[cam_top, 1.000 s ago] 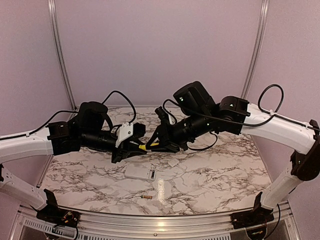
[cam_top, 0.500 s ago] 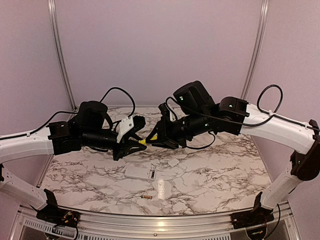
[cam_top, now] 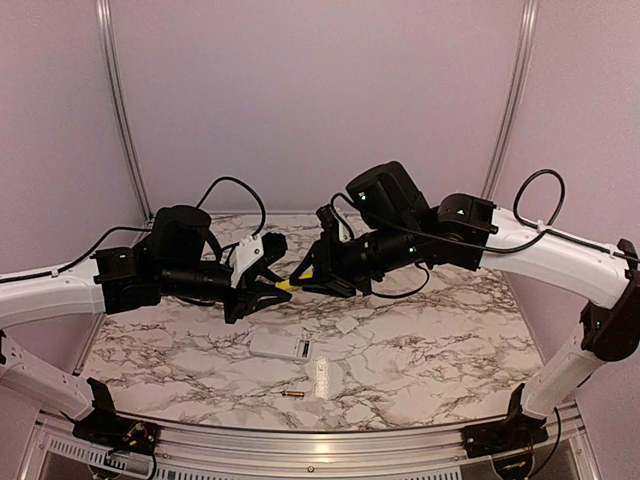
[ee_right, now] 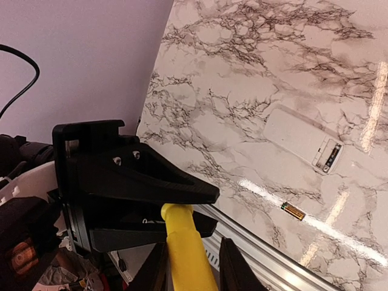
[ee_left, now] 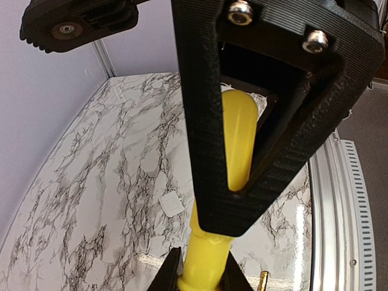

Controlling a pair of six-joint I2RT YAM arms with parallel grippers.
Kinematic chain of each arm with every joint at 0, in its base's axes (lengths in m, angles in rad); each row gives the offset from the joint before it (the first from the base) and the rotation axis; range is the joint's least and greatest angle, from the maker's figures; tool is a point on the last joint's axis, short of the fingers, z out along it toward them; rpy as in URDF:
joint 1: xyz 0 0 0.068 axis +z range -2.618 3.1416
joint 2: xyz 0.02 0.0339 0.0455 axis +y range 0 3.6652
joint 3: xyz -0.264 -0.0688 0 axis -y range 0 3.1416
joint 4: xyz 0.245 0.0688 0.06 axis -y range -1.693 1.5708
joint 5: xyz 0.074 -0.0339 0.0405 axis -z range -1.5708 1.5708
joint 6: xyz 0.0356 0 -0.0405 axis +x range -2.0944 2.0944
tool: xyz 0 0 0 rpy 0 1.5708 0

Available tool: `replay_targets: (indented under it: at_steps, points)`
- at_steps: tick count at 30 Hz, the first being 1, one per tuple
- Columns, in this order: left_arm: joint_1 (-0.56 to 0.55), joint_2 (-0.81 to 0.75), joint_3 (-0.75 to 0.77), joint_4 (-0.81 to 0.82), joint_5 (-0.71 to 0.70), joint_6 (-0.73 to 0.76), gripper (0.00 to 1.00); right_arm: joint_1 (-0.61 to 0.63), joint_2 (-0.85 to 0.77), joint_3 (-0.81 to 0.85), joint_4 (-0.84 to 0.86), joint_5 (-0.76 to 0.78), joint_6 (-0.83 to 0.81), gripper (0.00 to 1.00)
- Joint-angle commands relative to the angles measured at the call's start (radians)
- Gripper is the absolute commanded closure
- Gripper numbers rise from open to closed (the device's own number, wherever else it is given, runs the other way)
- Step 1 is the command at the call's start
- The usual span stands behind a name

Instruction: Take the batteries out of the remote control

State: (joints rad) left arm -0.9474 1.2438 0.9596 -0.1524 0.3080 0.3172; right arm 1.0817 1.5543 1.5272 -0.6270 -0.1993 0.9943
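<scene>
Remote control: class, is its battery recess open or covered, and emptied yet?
Open, not emptied: the remote control recess is uncovered, one dark battery inside; the coppery battery lies out on the marble.

One remote control [ee_right: 300,139], two batteries [ee_right: 293,211] [ee_right: 330,157], one small white cover piece [cam_top: 347,326], one yellow screwdriver [ee_right: 185,242]

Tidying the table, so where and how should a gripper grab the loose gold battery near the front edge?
Pinch the battery mid-length from above, closing across its round sides: it lies flat on the table, apart from the remote.

Loose batt. [cam_top: 293,394] before remote [cam_top: 275,345] (other batt. [ee_right: 330,159] inside).
</scene>
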Motion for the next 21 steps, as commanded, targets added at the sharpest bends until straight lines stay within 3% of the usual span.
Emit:
replay_targets:
  at_steps: [1,9,15,18,19,21]
  points:
    - [-0.002,-0.026,-0.012,0.046,0.026,-0.004,1.0,0.0,0.026,0.032,0.012,0.009,0.001,0.72]
    - [-0.002,-0.015,-0.005,0.046,0.024,-0.005,1.0,0.0,0.045,0.049,0.013,-0.002,-0.006,0.78]
    - [-0.002,-0.011,-0.007,0.045,0.008,-0.007,1.0,0.0,0.048,0.053,0.006,-0.009,-0.008,0.98]
    - [-0.002,-0.008,-0.005,0.047,0.001,-0.015,1.0,0.0,0.047,0.05,0.003,-0.01,-0.008,1.0]
    - [-0.002,-0.008,-0.005,0.048,-0.003,-0.018,0.96,0.0,0.047,0.048,0.003,-0.01,-0.007,1.0]
    - [-0.002,-0.009,-0.007,0.047,-0.013,-0.02,0.76,0.001,0.046,0.047,-0.002,-0.008,-0.007,1.0]
